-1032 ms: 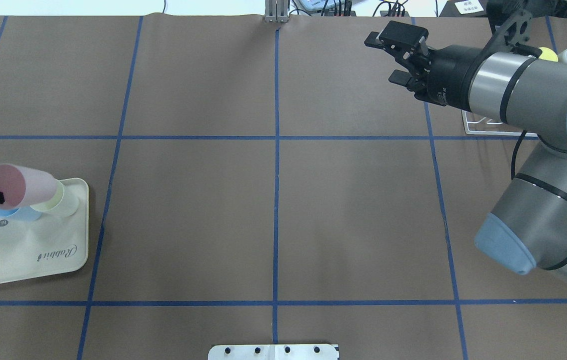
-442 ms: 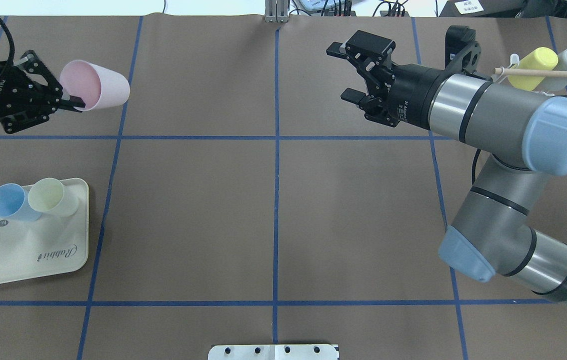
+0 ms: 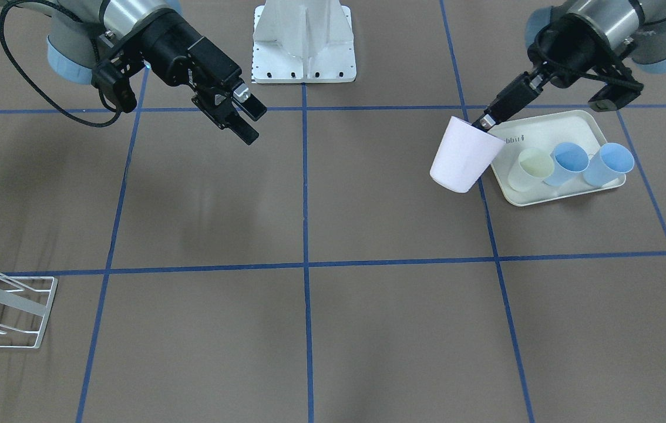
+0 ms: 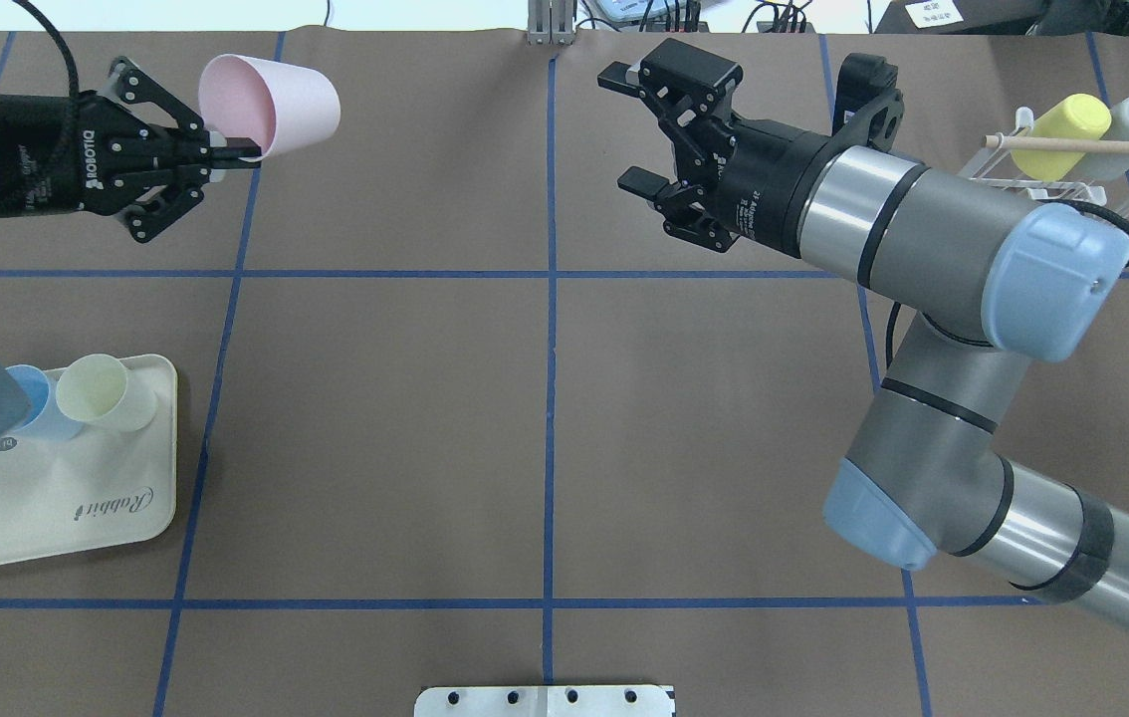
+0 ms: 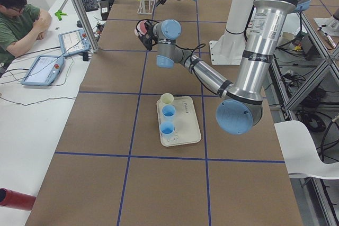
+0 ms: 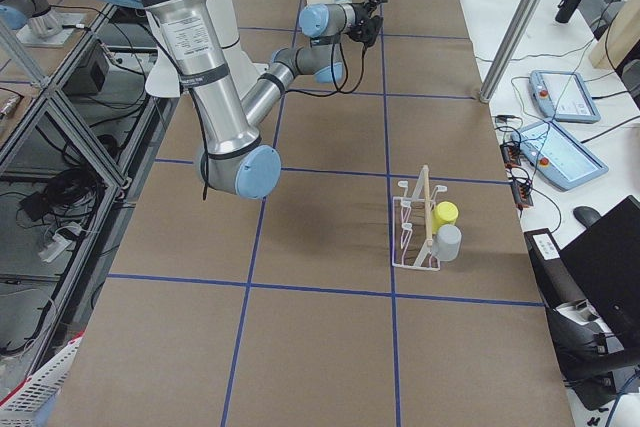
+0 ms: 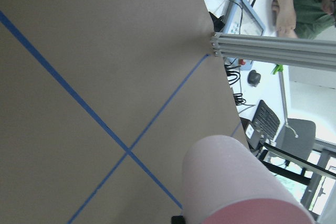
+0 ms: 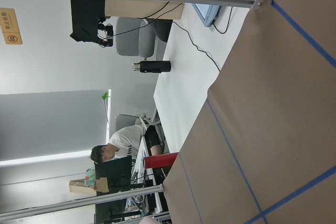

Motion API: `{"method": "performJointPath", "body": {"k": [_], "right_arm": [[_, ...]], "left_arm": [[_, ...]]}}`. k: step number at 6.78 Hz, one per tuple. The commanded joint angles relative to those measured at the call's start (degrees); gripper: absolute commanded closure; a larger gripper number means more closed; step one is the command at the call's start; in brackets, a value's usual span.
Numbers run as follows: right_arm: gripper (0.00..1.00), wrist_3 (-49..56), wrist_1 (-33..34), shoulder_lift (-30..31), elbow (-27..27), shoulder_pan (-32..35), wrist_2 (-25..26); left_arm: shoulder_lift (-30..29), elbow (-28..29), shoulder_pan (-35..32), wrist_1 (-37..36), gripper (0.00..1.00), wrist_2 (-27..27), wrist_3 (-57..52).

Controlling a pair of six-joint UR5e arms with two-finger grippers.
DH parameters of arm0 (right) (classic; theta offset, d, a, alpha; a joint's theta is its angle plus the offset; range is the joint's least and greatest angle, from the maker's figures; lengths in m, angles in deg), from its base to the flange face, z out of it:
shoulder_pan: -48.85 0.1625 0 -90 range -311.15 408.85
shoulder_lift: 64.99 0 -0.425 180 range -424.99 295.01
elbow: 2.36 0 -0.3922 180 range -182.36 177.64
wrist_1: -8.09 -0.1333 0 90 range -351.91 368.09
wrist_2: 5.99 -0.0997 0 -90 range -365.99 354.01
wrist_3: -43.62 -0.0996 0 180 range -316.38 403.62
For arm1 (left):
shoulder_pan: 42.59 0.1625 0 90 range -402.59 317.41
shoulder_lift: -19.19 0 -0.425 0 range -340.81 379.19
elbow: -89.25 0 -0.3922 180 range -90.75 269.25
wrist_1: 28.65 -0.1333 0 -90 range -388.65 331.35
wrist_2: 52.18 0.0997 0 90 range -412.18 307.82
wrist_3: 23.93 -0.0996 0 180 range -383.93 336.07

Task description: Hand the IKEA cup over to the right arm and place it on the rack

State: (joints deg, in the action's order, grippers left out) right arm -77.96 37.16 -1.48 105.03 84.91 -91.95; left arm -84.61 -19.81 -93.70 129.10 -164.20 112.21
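Brings pink IKEA cup [image 4: 286, 100] further centreward than a moment ago, aloft over far-left counter [image 4: 375, 418], rim pinched in left gripper [image 4: 246, 150] jaws. Extends right gripper [image 4: 625, 129] nearer too, jaws spread, empty. Suggests imminent handover; leaves rack [image 4: 1062, 174] placement pending.

The pink cup [image 4: 281, 100] pinched in the left gripper [image 4: 236, 151] looks smooth, matt plastic. Under both claws lies matt brown paper [image 4: 375, 418]. Behind the right gripper [image 4: 624, 129], the right arm [image 4: 943, 234] is satin grey metal. The dowel [image 4: 1092, 145] on the rack [image 6: 412, 232] is pale wood.
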Motion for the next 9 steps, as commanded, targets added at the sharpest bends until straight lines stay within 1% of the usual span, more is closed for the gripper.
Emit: {"method": "performJointPath", "body": {"k": [1, 2, 3, 4, 7, 9], "right_arm": [[0.00, -4.1, -0.1, -1.4, -0.1, -0.1, 0.2], [0.00, -4.2, -0.1, -1.6, -0.2, -0.3, 0.2], [0.00, -4.3, 0.0, -1.7, -0.3, -0.6, 0.1], [0.00, -4.2, 0.0, -1.6, -0.3, -1.1, 0.1], [0.00, -4.2, -0.1, -1.8, -0.3, -2.6, 0.0], [0.00, -4.2, -0.1, -2.2, -0.3, -2.6, 0.1]], "left_arm": [[-2.4, 0.3, 9.5, 9.9, 1.00, 14.2, 4.4], [-4.8, 1.5, 14.1, 13.3, 1.00, 19.5, 4.4], [-7.9, 4.9, 17.7, 16.8, 1.00, 23.6, 3.5], [-9.3, 6.1, 18.1, 17.3, 1.00, 23.7, 3.4], [-11.2, 7.9, 18.4, 18.2, 1.00, 23.8, 3.3], [-12.0, 8.2, 20.4, 18.0, 1.00, 24.8, 3.3]]}}
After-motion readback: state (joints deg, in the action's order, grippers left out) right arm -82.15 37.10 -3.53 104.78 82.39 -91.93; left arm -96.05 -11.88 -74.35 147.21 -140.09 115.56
